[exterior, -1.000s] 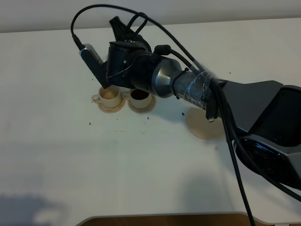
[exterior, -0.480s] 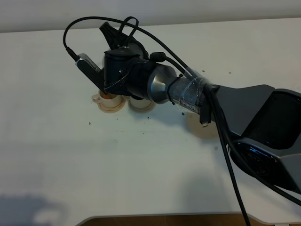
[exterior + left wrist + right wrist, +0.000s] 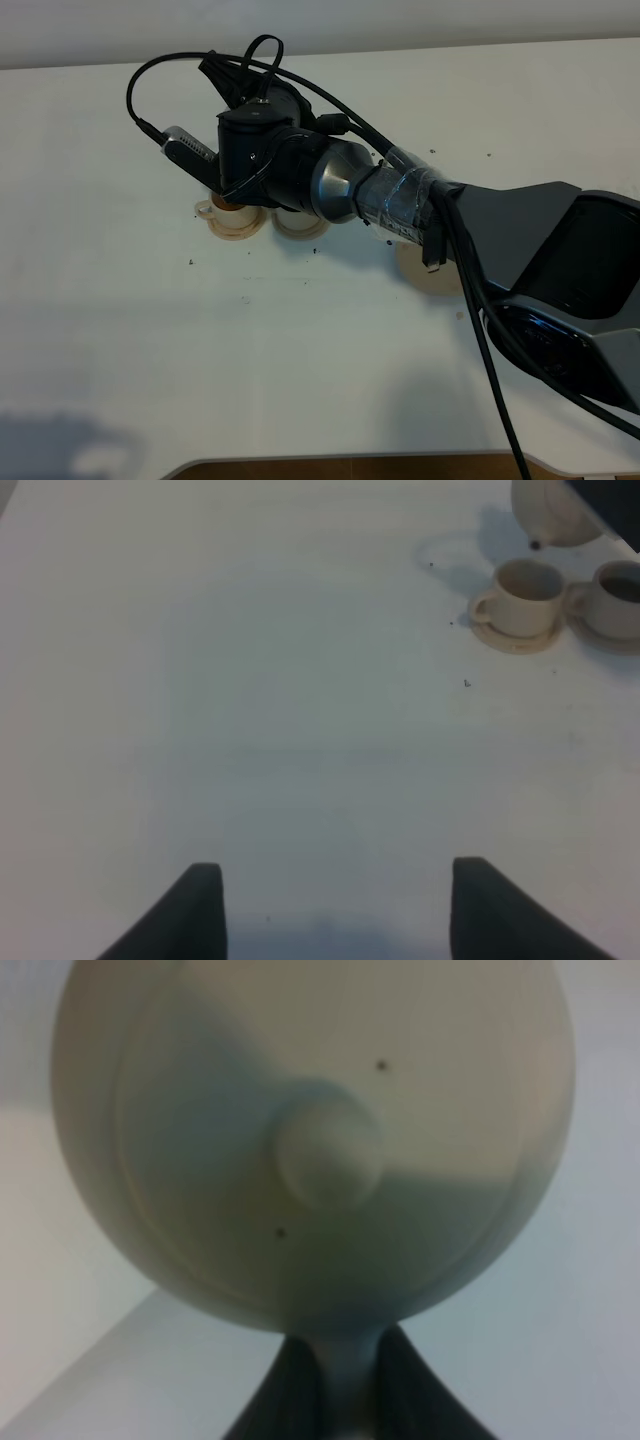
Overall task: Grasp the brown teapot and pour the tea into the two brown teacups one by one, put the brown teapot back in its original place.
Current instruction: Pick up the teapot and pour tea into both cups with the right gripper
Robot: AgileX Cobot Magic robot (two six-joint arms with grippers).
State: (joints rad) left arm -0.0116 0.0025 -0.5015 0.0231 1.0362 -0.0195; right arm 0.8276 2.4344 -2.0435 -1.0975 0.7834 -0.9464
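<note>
Pale tan round ceramic teapot [image 3: 320,1150]: smooth satin glaze, a few dark specks. Small pale tan ceramic teacups, one [image 3: 528,590] and its twin [image 3: 618,588]: same smooth glaze. White table top [image 3: 120,330]: matt, even. Black plastic wrist housing [image 3: 255,150]: matt. Grey metal collar [image 3: 335,185]: polished. Clear tape wrap [image 3: 400,200]: glossy, wrinkled.

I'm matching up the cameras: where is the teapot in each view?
Exterior high: hidden under the right arm.
Left wrist: teapot cut off at the frame's edge, spout beside the cups.
Right wrist: fills the frame, lid facing the camera, handle in the right gripper.
Shared landmark: the cups, seen in exterior high and left wrist views.
</note>
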